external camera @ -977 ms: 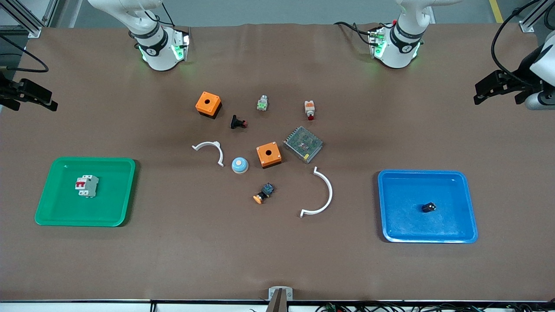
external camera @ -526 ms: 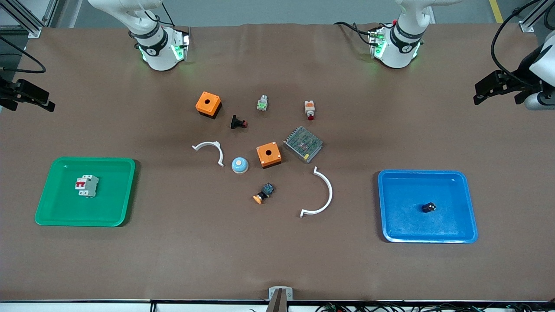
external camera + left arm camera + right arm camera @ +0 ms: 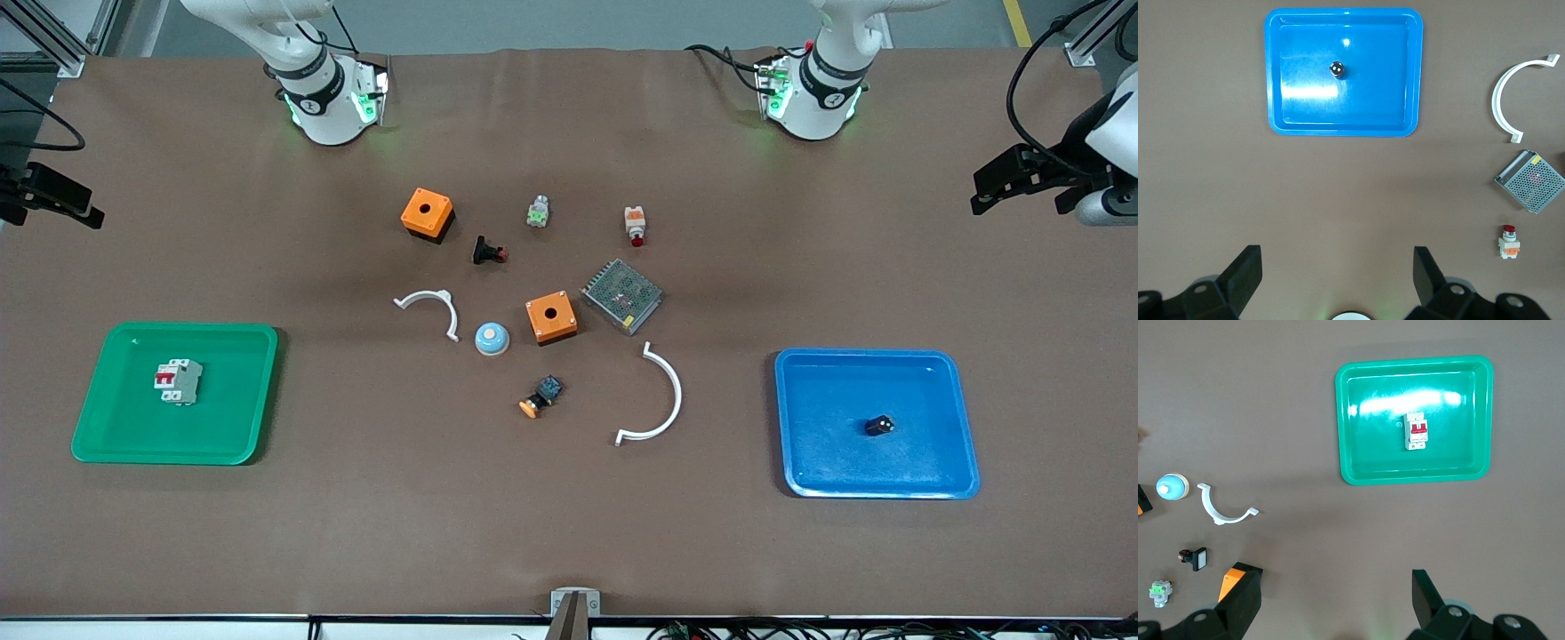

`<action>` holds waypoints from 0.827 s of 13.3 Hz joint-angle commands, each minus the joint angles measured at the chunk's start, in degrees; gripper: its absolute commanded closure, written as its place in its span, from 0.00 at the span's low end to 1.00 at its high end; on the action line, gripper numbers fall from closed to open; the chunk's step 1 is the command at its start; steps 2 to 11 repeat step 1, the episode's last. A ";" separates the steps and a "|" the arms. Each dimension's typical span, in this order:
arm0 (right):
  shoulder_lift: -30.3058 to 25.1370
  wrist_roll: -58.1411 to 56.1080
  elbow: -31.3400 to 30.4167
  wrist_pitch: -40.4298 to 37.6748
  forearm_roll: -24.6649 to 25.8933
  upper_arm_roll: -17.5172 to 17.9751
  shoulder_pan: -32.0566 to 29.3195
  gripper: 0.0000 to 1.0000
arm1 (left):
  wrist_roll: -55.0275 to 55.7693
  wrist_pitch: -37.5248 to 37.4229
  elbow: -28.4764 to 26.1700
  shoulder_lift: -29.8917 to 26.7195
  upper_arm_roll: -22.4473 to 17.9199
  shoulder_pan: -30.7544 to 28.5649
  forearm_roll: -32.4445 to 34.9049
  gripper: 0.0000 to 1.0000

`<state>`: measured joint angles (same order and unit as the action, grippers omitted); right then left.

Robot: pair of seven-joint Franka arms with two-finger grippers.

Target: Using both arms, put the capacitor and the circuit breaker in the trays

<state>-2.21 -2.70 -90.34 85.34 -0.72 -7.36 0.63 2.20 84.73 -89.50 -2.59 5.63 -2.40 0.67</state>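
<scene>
Blue plastic forms the tray [image 3: 942, 462] at the lower right of the front frame, and in it lies the capacitor [image 3: 878, 426], a tiny black cylinder with white dots, alone and clear of the walls; the left wrist view shows the same tray [image 3: 1291, 73] with the capacitor [image 3: 1337, 68] near its middle. Level with it at the lower left sits the green tray [image 3: 116, 427], holding only the circuit breaker [image 3: 179, 380], a white-grey block with red levers, seen also in the right wrist view [image 3: 1416, 431] inside that tray [image 3: 1358, 447]. Between the trays, in the frame's middle, loose parts are scattered: lowest an orange-capped button [image 3: 540, 397], then two white curved clips, the larger [image 3: 658, 397] toward the blue tray and the smaller [image 3: 433, 307] toward the green one. Higher come one blue-domed button [image 3: 491, 338], two orange boxes [image 3: 550, 317] [image 3: 427, 213], one mesh-covered power supply [image 3: 622, 295], one black button with red tip [image 3: 488, 252], one white-orange part with red tip [image 3: 634, 225] and one green-faced switch [image 3: 537, 212]. Highest in the frame, both arms are drawn back to the table's ends. The left gripper [image 3: 1013, 182] hangs at the upper right edge and the right gripper [image 3: 55, 197] at the upper left edge, each over bare table. In each wrist view the fingers [image 3: 1241, 273] [image 3: 1238, 597] stand wide apart, grasping nothing.
</scene>
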 commanded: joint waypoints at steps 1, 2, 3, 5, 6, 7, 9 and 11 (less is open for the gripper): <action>-1.66 0.42 -1.51 0.62 1.07 0.60 -0.45 0.00 | 0.26 -0.09 0.02 -0.49 0.09 -0.06 -0.76 0.00; -1.66 0.42 -1.51 0.62 1.07 0.60 -0.45 0.00 | 0.26 -0.09 0.02 -0.49 0.09 -0.06 -0.76 0.00; -1.66 0.42 -1.51 0.62 1.07 0.60 -0.45 0.00 | 0.26 -0.09 0.02 -0.49 0.09 -0.06 -0.76 0.00; -1.66 0.42 -1.51 0.62 1.07 0.60 -0.45 0.00 | 0.26 -0.09 0.02 -0.49 0.09 -0.06 -0.76 0.00; -1.66 0.42 -1.51 0.62 1.07 0.60 -0.45 0.00 | 0.26 -0.09 0.02 -0.49 0.09 -0.06 -0.76 0.00; -1.66 0.42 -1.51 0.62 1.07 0.60 -0.45 0.00 | 0.26 -0.09 0.02 -0.49 0.09 -0.06 -0.76 0.00; -1.66 0.42 -1.51 0.62 1.07 0.60 -0.45 0.00 | 0.26 -0.09 0.02 -0.49 0.09 -0.06 -0.76 0.00; -1.66 0.42 -1.51 0.62 1.07 0.60 -0.45 0.00 | 0.26 -0.09 0.02 -0.49 0.09 -0.06 -0.76 0.00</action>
